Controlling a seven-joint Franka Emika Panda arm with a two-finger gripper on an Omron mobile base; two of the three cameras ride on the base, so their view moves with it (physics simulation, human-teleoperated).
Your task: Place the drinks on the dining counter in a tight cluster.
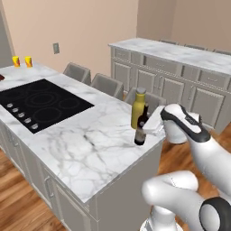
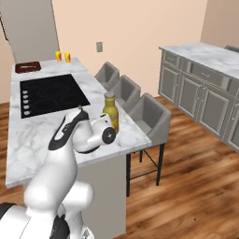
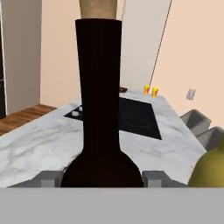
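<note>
Now wine bottle (image 3: 100, 127) sits btwn hand (image 3: 103, 178) fingers, upright.

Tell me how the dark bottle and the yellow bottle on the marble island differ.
The dark wine bottle is nearly black with a long thin neck; the amber-yellow bottle is tall and mustard-coloured with a pale cap. In the left base view the yellow one rises higher behind the dark one. The gripper has a finger on each side of the dark bottle, while the yellow one stands free. Both stand upright, close together, near the island's edge.
</note>
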